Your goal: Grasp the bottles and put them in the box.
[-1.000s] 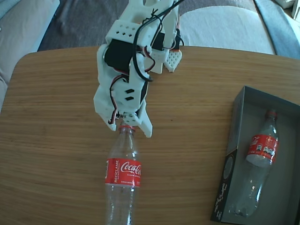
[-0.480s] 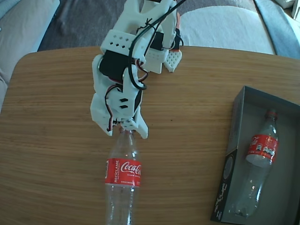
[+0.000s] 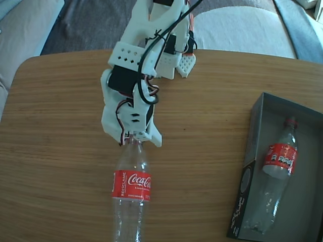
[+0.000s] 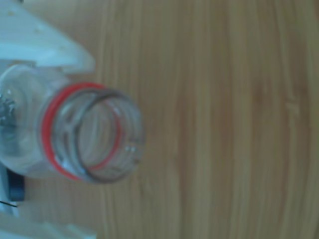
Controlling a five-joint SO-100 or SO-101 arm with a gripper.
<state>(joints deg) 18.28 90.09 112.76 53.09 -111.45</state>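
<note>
So in the fixed view the white arm (image 3: 139, 75) reaches down over the wooden table (image 3: 60, 131) and the gripper (image 3: 135, 140) sits right at the neck of one bottle (image 3: 132, 184), which lies flat on the wood with its open mouth pointing at the arm and its base running off the bottom edge. From up there you can really see only the tips of the jaws, the arm body covers the rest. The wrist view fills that in: the bottle's open mouth and red neck ring (image 4: 79, 130) are close up, with a white finger (image 4: 47, 47) above and another at the bottom edge, one on each side of the neck. The jaws are open around the neck, though actual contact is hard to make out. The fixed view alone shows the second bottle (image 3: 276, 176) already lying inside the box (image 3: 257, 113) at the right side of the table, neck toward the far end
</note>
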